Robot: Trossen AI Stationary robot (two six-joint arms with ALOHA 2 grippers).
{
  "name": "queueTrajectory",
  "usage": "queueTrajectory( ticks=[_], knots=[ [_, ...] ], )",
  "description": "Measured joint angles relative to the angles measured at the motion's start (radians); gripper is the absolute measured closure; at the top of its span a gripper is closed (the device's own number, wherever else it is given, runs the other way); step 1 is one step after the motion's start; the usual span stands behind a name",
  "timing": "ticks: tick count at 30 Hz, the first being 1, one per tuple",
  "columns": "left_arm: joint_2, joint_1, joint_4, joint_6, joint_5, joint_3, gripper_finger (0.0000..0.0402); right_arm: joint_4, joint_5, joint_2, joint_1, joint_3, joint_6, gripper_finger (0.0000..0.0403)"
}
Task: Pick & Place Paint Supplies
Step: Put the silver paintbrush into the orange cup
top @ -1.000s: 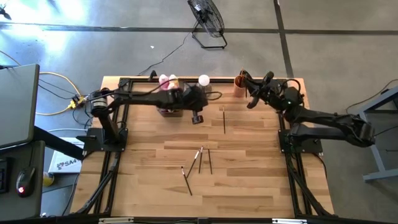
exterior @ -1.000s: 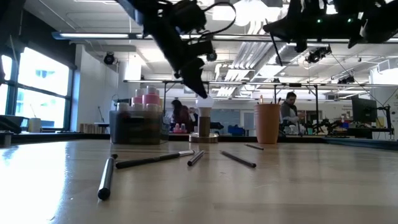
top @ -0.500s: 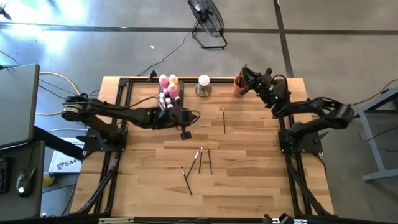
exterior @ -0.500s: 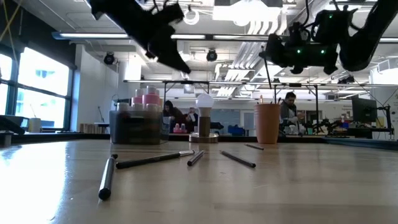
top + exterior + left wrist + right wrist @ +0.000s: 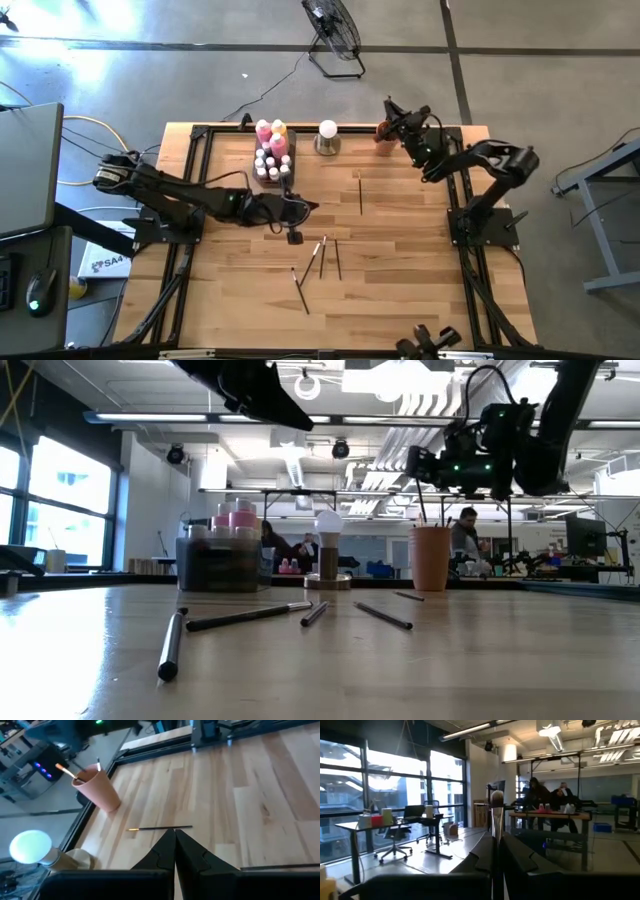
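A: How are the right fingers (image 5: pixel 482 852) set?

B: They are pressed together on a thin paintbrush (image 5: pixel 496 800), whose bristle end stands up from between them. In the high view they are seen at the upper right of the frame, over the orange cup (image 5: pixel 383 133).

A: And the left fingers (image 5: pixel 160 857)?

B: They are pressed together with nothing between them, and are held above the middle of the surface (image 5: pixel 420 290). A single brush (image 5: pixel 160 827) lies just ahead of them.

A: Where are the rest of the supplies found?

B: The paint bottles (image 5: pixel 272 150) are grouped in the tray at the upper centre, beside the white ball (image 5: pixel 327 129). Four loose brushes (image 5: pixel 322 255) lie below the centre.

A: Which step is judged to be in hand?

B: The pinched brush is probably to be placed in the cup, where other brushes (image 5: pixel 75 775) are already standing.

A: How is that done well?

B: The brush should be kept upright and centred over the cup's mouth. Its lower end should be brought inside the rim before the pinch is eased, and the standing brushes should be avoided. The cup looks light, so a sideways push on its wall should be avoided.
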Motion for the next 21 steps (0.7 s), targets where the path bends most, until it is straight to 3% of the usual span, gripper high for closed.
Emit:
queueTrajectory(
  ticks=[10, 21],
  knots=[
    [0.0, -0.023, -0.006, -0.02, 0.008, 0.0, 0.0401, -0.025, 0.109, 0.086, 0.0, 0.056, -0.093, 0.039],
    [0.0, -0.023, -0.004, -0.015, -0.013, 0.0, 0.0401, -0.094, 0.115, 0.086, 0.0, 0.055, -0.144, 0.0387]
  ],
)
